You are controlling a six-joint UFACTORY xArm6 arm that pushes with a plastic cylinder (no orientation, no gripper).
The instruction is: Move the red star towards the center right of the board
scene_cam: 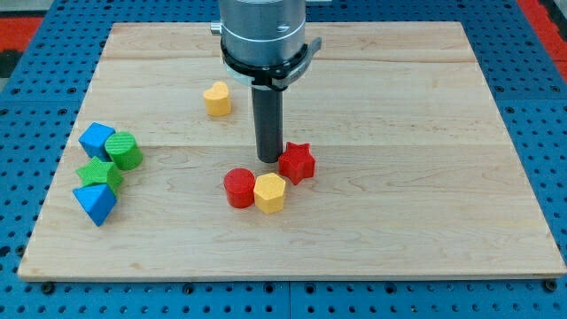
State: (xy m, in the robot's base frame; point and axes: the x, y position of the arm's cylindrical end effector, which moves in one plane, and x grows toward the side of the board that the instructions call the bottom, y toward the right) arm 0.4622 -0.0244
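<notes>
The red star (298, 163) lies near the board's middle, a little below centre. My tip (268, 159) stands right at the star's left side, touching it or nearly so. A yellow hexagon (270, 192) sits just below the tip and below-left of the star. A red cylinder (238, 188) touches the hexagon's left side.
A yellow heart (217, 98) lies up and left of the tip. At the view's left stand a blue cube (96, 140), a green cylinder (123, 151), a green star (98, 175) and a blue triangular block (95, 204). The wooden board (425, 177) stretches to the right.
</notes>
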